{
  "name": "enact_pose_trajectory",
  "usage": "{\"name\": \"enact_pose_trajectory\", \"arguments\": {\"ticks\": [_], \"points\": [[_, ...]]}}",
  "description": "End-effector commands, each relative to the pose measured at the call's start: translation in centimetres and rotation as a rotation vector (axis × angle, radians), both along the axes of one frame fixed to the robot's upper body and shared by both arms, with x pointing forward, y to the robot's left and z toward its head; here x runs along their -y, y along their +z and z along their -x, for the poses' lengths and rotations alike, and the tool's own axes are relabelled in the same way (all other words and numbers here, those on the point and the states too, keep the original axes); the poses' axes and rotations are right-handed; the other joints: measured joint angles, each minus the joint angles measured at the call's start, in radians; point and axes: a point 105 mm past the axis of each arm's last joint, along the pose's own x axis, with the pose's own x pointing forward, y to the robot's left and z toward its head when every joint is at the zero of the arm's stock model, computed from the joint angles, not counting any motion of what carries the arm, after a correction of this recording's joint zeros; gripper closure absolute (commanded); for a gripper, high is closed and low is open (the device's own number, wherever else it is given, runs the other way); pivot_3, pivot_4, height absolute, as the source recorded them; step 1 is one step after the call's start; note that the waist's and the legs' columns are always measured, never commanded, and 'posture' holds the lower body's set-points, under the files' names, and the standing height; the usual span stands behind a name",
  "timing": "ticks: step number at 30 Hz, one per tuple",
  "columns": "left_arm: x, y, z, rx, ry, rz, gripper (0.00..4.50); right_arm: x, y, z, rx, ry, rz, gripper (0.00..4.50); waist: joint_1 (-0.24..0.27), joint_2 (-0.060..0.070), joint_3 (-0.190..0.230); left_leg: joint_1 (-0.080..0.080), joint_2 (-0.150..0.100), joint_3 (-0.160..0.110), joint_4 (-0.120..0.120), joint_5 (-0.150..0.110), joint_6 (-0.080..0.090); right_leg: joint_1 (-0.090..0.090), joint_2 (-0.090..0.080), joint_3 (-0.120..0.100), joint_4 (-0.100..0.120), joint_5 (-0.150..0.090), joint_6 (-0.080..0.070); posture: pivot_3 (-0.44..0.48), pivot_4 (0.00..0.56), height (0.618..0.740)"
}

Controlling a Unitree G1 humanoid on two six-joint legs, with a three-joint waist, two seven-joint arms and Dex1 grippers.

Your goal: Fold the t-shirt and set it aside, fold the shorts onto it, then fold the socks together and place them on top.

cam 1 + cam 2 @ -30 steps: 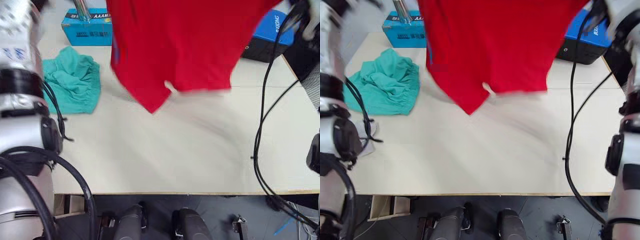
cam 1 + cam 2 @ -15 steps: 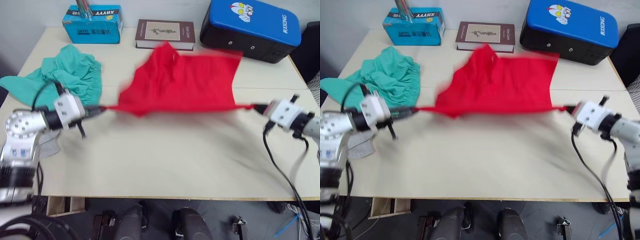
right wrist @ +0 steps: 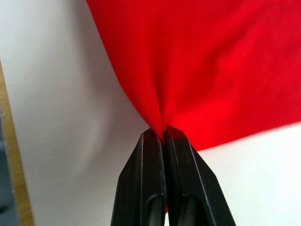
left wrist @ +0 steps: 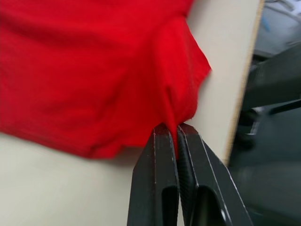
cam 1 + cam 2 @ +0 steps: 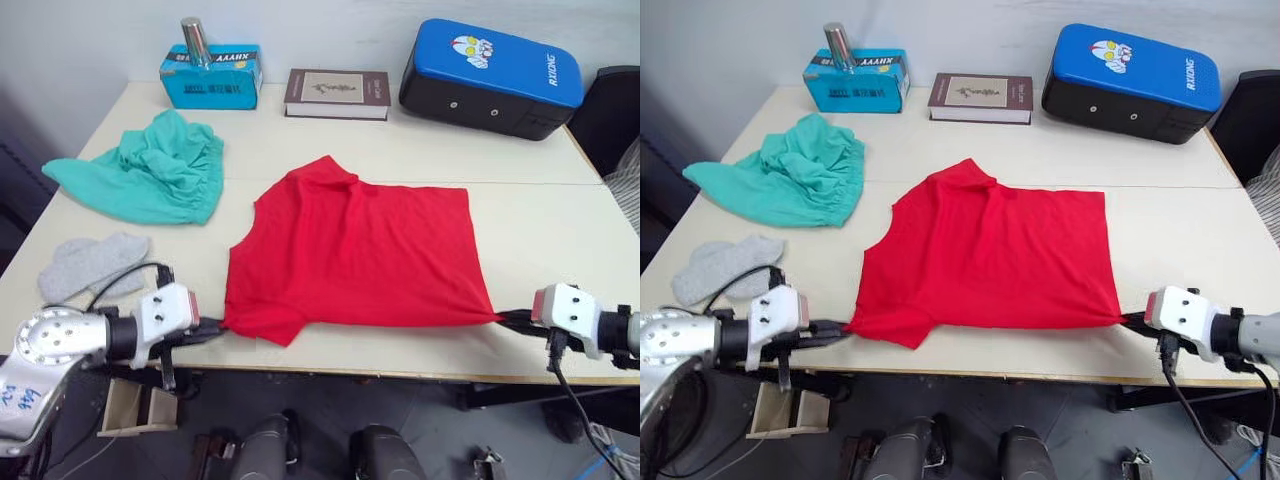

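Red t-shirt (image 5: 355, 255) between both grippers

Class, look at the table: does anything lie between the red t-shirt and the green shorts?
Nothing visible does. Bare table separates the t-shirt from the shorts; the socks lie nearer, off that line.

Matt red cloth t-shirt (image 5: 355, 250) on a smooth, pale wood tabletop (image 5: 560, 220); crumpled soft shorts (image 5: 150, 175), knit socks (image 5: 90, 262) (grey, fuzzy-looking).
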Motion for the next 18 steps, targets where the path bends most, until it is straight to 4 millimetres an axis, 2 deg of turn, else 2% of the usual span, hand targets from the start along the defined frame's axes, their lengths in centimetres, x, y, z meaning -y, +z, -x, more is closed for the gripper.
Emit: {"name": "enact_pose_trajectory", "arguments": {"ticks": [1,6,11,15,18], "points": [[-0.5,0.4,0.4,-0.033,0.015,0.005,4.5,-0.4,0.8,0.9,-0.046,0.017,0.016,4.47,0.001,-0.001,0.0,0.001,0.002,0.0,-0.001,-0.003,-0.001,0.002,0.002,-0.001,-0.003,0.0,0.0,0.0,0.15,0.74],[-1.1,1.0,-0.6,-0.05,0.034,0.033,4.5,-0.1,-0.1,1.0,-0.063,-0.011,0.006,4.47,0.002,-0.002,0.0,0.0,0.007,-0.001,-0.001,-0.015,-0.002,0.003,0.01,0.001,-0.005,0.002,0.005,0.0,0.15,0.74],[-1.6,1.9,-1.2,-0.093,0.01,0.055,4.5,-0.5,0.3,1.1,-0.099,-0.049,-0.082,4.47,0.004,-0.004,0.001,0.001,0.008,-0.001,0.0,-0.016,-0.002,0.003,0.011,0.003,-0.006,0.002,0.005,0.0,0.15,0.74],[-1.7,2.7,-2.8,-0.093,-0.005,0.056,4.5,-0.6,0.7,1.0,-0.136,-0.11,-0.164,4.47,0.005,-0.004,0.001,0.001,0.008,0.001,0.0,-0.015,0.005,0.004,0.011,0.006,-0.006,0.002,0.005,0.0,0.15,0.74],[-1.2,3.3,-4.1,-0.106,-0.022,0.075,4.5,-0.5,0.7,1.0,-0.194,-0.158,-0.223,4.47,0.007,-0.004,0.001,0.002,0.008,0.001,0.0,-0.014,0.0,0.003,0.01,0.007,-0.005,0.003,0.004,0.0,0.15,0.74]]}}
